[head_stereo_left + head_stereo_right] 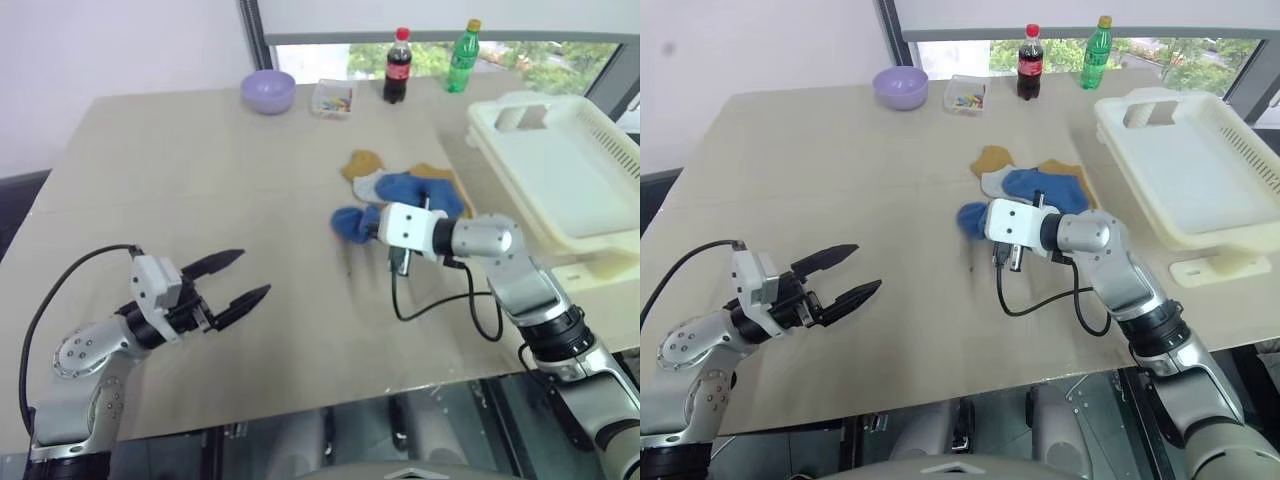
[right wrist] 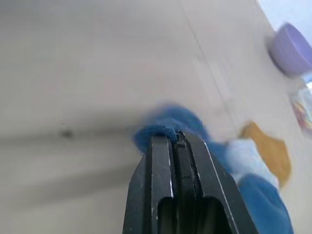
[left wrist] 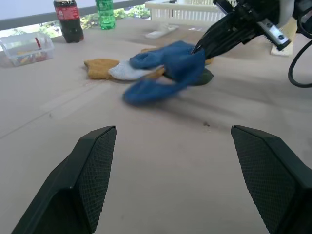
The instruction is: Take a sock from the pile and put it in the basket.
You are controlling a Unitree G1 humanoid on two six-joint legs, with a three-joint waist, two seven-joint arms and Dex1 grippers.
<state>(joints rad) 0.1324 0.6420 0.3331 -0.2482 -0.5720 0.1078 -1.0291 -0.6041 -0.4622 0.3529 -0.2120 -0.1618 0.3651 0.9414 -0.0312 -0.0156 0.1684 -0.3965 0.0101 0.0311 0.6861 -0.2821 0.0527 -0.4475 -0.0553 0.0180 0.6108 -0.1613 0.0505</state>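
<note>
My right gripper [image 1: 372,228] is shut on a royal-blue sock [image 1: 350,222], which hangs from its fingertips just above the table, at the near left edge of the pile [image 1: 405,182]. In the right wrist view a fold of blue fabric [image 2: 161,124] sits clamped at the closed tips. The pile holds mustard-yellow socks [image 1: 362,162], a light grey one [image 1: 368,186] and another blue one [image 1: 425,192]. To the right stands the cream-white basket [image 1: 500,130], nothing inside. My left gripper [image 1: 252,275] hovers open over the table's front left, nothing between its fingers.
At the table's far edge stand a lilac bowl [image 1: 267,92], a small clear box [image 1: 332,98] of coloured bits, a cola bottle [image 1: 398,65] and a green bottle [image 1: 462,55]. A black cable [image 1: 440,305] loops under my right forearm.
</note>
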